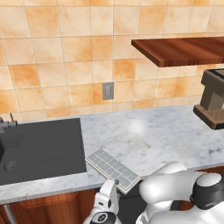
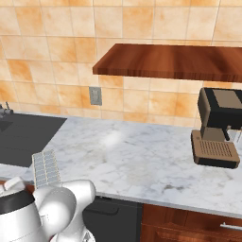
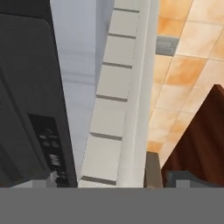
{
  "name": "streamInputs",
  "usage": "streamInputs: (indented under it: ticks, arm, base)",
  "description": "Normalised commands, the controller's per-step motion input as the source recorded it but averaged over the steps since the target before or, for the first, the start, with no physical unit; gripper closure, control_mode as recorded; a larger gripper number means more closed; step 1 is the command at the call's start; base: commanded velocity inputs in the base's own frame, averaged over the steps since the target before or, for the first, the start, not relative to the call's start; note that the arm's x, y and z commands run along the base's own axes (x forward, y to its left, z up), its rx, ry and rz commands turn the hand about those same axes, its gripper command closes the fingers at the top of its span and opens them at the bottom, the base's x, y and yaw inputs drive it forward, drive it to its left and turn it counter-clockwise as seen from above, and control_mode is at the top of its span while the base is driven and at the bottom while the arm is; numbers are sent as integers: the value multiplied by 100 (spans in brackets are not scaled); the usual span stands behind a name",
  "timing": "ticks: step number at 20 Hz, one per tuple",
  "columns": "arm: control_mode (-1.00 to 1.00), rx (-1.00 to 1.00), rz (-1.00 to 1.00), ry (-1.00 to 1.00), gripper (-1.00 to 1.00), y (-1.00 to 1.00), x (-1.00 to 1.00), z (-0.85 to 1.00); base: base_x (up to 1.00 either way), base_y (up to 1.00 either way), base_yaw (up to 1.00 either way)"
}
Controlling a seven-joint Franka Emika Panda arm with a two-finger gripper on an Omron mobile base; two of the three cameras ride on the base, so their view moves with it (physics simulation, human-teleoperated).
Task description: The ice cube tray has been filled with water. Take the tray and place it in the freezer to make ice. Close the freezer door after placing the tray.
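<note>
The ice cube tray (image 1: 113,170) on the worktop (image 1: 153,140) edge looks stiff, light, water-filled — keep level, grasp its near rim; the pincer (image 1: 110,192) stands wide, empty.

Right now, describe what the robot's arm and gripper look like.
The arm is glossy white, made of rounded, bulbous shells. A dark grey joint ring with a pale grey cap sits at its elbow, seen in both base views. The gripper has two small dark grey, blocky fingertips. No cables are visible, but a small round emblem is.

Glossy white rounded arm (image 1: 175,186) shells, dark grey joint rings, pale grey cap on one joint, white hand.
</note>
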Motion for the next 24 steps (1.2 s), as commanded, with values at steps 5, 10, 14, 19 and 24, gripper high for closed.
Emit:
streamInputs:
  ticks: [5, 10, 14, 19, 24]
  arm:
    - [-100, 0, 6, 1, -100, 0, 13, -32]
    - [-100, 0, 7, 0, -100, 0, 1, -8]
    - [-100, 0, 8, 0, -100, 1, 0, 0]
    - [-100, 0, 8, 0, -100, 3, 0, 0]
    - [-100, 0, 7, -5, -100, 1, 0, 2]
  base:
    - [0, 0, 0]
    - [0, 0, 0]
    - [0, 0, 0]
    - [0, 0, 0]
    - [0, 0, 0]
